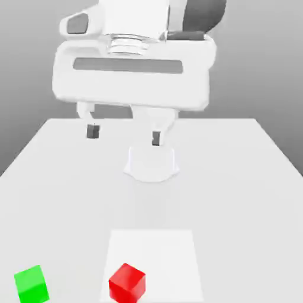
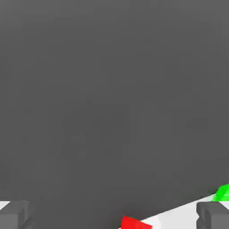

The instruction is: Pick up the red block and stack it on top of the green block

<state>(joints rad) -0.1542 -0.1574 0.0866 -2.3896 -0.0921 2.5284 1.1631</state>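
Landmark: red block [image 1: 127, 284]. It sits on the near part of the pale square patch [image 1: 155, 254] on the table [image 1: 237, 201], apart from the gripper. Green block [image 1: 32, 285] is on the table toward the exterior view's left of the red block, not touching it, and off the patch. Gripper [image 1: 124, 135] hangs above the table, farther back than the red block; claw wide, nothing between the fingertips. Arm base [image 1: 151, 163] stands behind the red block, well apart.

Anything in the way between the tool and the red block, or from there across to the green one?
Nothing visible blocks either stretch: the open tool hangs above, and bare tabletop separates the red block from the green block.
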